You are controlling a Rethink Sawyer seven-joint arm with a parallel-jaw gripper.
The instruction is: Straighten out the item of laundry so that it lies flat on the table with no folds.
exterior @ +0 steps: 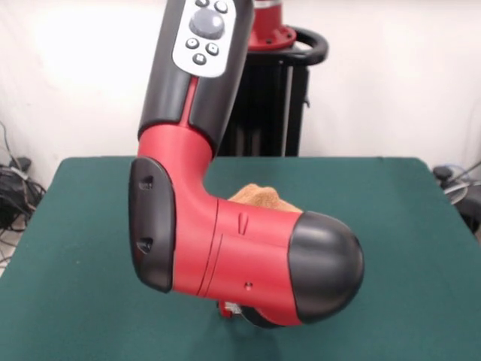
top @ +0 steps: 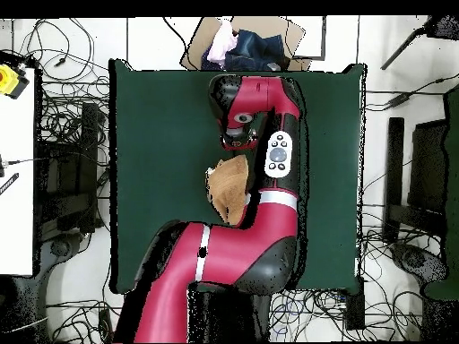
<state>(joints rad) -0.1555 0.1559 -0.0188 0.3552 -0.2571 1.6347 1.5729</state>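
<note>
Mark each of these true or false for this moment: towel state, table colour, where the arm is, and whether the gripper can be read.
1. The towel lies spread flat with no folds. False: it is bunched into a crumpled heap.
2. The table top is dark green. True.
3. The arm hides part of the towel in the front view. True.
4. The gripper's opening shows clearly. False: the arm's body covers it in both views.
5. The towel hangs over the table's edge. False: it sits well inside the top.
</note>
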